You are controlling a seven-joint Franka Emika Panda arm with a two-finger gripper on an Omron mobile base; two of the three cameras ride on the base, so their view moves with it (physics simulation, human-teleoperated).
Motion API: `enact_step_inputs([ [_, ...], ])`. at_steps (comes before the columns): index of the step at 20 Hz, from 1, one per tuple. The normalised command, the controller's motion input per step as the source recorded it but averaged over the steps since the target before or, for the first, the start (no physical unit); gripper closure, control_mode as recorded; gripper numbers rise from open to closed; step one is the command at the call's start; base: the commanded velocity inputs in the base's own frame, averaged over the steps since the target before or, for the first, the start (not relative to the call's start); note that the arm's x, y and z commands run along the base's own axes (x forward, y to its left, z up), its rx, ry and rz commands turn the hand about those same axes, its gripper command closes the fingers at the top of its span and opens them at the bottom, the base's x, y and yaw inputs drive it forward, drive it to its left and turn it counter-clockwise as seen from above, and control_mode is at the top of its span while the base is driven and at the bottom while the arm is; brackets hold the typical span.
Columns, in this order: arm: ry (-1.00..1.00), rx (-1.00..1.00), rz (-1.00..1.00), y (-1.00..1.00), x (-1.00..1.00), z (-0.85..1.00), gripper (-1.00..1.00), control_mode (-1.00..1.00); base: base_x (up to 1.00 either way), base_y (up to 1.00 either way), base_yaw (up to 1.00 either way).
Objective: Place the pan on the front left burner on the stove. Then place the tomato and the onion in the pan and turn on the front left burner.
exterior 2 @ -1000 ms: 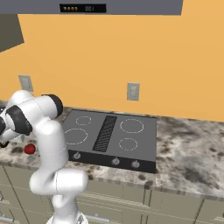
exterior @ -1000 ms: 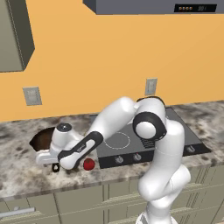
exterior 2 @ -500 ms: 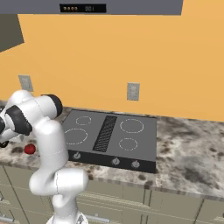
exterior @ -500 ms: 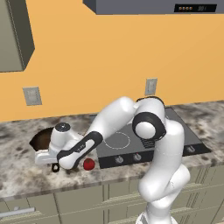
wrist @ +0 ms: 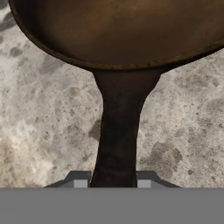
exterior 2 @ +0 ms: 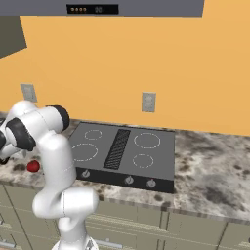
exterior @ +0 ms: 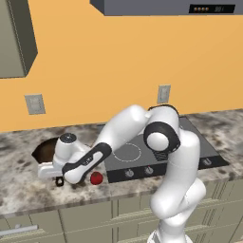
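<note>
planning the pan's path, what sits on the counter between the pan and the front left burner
In the left base view, the tomato lies near the counter's front edge, between the pan and the front left burner; the arm spans the rest.

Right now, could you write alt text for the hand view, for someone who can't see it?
The hand is closed on the dark handle of the pan, one finger tip on each side of it. The pan's brown bowl spans the top of the picture, resting on a speckled grey stone counter.

orange wall, granite counter (mottled), cabinets
</note>
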Motion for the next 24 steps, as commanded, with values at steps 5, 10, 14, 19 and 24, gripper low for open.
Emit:
enact_step_inputs([
  [5, -0.08, 0.00, 0.00, 0.00, 0.00, 0.14, 1.00, -1.00, 0.00, 0.00, 0.00],
  [10, -0.04, 0.00, 0.00, 0.00, -0.01, 0.40, 1.00, -1.00, 0.00, 0.00, 0.00],
  [14, 0.00, 0.00, 0.00, 0.00, 0.00, 0.45, 1.00, -1.00, 0.00, 0.00, 0.00],
  [19, 0.00, 0.03, 0.01, -0.02, 0.00, 0.34, 1.00, -1.00, 0.00, 0.00, 0.00],
  [24, 0.00, 0.08, 0.02, -0.37, 0.00, 0.23, 1.00, -1.00, 0.00, 0.00, 0.00],
])
